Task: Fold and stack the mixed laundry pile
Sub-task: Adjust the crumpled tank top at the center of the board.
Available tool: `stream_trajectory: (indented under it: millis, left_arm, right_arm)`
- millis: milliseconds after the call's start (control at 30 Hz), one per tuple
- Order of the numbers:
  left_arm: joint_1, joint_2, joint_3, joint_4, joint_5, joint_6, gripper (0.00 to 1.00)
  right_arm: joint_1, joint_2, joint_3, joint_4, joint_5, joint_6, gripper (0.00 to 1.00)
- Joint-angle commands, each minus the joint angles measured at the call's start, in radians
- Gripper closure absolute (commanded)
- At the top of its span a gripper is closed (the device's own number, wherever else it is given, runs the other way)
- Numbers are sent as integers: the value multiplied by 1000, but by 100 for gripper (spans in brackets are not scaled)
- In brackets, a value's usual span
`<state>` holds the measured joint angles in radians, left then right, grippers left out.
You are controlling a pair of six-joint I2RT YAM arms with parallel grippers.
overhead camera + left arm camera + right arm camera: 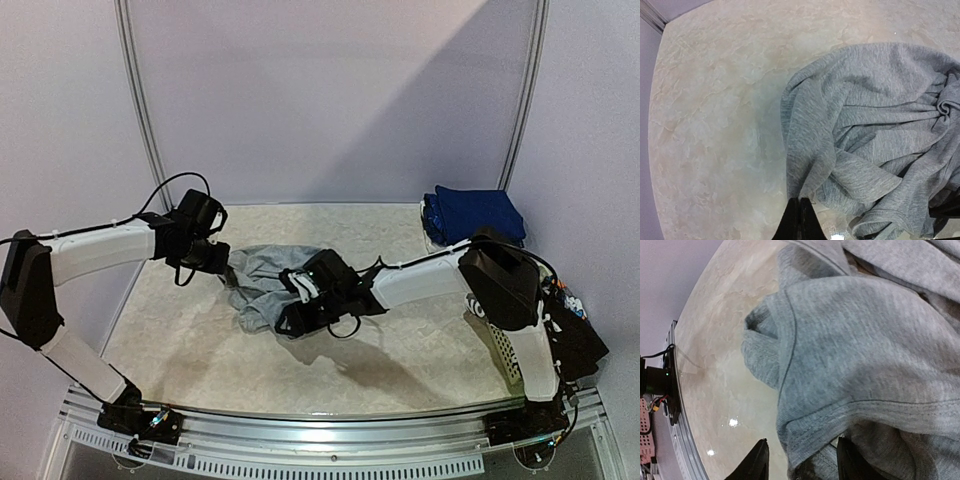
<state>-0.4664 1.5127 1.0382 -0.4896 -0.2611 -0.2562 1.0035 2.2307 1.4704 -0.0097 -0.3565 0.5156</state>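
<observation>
Marble table (180,340): grey shirt (258,282) edge pinched in left tool (800,204); right tool (802,445) half-open astride hem.

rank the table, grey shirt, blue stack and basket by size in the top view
1. table
2. grey shirt, partly under the right arm
3. blue stack, slightly smaller
basket: mostly hidden behind that arm, so unranked
</observation>
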Motion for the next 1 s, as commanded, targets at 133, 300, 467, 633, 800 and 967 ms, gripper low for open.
stream_trajectory:
  millis: [133, 300, 467, 633, 800, 967]
  left_arm:
    - [17, -12, -17, 46, 1, -13, 100]
    - [29, -65, -31, 44, -22, -20, 100]
    - [29, -159, -26, -11, -52, -24, 100]
    - [29, -290, -24, -90, -108, -37, 100]
    - [30, -423, -36, -168, -180, -55, 100]
    - [30, -515, -83, -171, -262, -90, 100]
  right_arm:
    - [17, 50, 44, 39, -37, 16, 91]
    - [14, -43, -13, -36, 13, -14, 100]
    - [-42, -395, -163, -270, 180, -137, 100]
    - [-129, -717, -331, -457, 326, -172, 100]
    - [-221, -978, -492, -577, 465, -124, 100]
    - [-304, -1167, -599, -678, 603, -46, 100]
